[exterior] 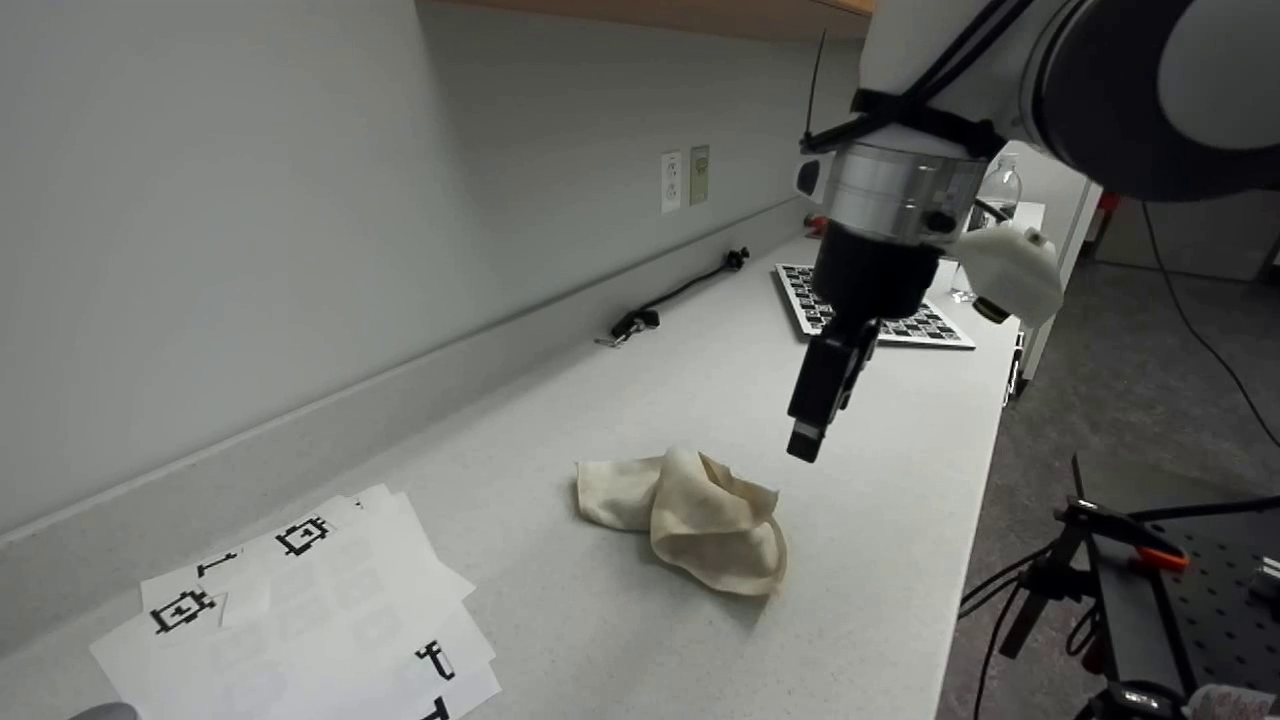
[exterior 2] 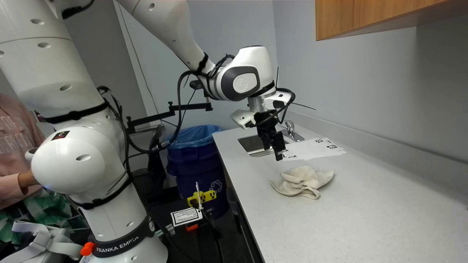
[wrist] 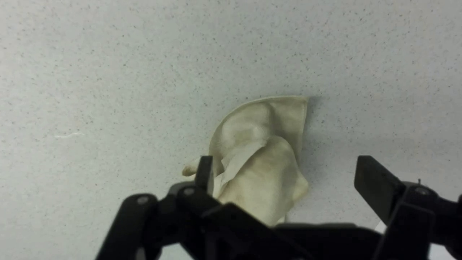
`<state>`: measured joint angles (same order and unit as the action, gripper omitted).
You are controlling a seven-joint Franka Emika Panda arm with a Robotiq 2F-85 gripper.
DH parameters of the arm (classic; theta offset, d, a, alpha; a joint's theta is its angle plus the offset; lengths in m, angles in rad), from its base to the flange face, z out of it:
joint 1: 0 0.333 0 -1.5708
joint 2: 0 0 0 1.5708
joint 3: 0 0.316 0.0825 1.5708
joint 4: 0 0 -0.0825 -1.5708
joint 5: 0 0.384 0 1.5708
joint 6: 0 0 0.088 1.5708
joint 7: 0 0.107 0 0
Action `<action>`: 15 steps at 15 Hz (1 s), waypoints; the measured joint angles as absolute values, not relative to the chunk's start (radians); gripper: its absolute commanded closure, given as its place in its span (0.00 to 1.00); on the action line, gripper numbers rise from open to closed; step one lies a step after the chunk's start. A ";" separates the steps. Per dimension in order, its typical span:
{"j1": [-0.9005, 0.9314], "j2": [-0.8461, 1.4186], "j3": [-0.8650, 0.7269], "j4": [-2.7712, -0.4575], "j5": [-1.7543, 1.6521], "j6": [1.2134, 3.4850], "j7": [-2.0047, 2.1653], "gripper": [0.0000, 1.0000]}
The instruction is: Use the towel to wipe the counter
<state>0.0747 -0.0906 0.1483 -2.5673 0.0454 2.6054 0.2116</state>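
Black fingers (wrist: 377,186) stand wide apart on the gripper (wrist: 285,166), which hangs above the counter (exterior: 860,600). Lower down, clear of the gripper, the cream towel (exterior: 715,525) lies crumpled on the counter. To one side of the towel are white paper sheets (exterior 2: 310,149) with black marks, near a sink (exterior 2: 252,144) and its tap (exterior 2: 290,128); well off on the other side lies a checkered board (exterior: 803,298). A blue bin (exterior 2: 197,168) stands near the counter.

Towel (wrist: 261,166) partly hidden (wrist view), person (exterior 2: 16,146) cropped
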 measured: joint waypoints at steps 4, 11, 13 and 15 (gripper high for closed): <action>0.075 0.042 0.144 -2.526 0.050 2.742 0.168 0.00; 0.081 0.221 0.142 -2.379 0.027 2.807 0.146 0.00; 0.088 0.258 0.133 -2.348 0.007 2.807 0.146 0.00; 0.102 0.290 0.117 -2.328 -0.011 2.808 0.146 0.00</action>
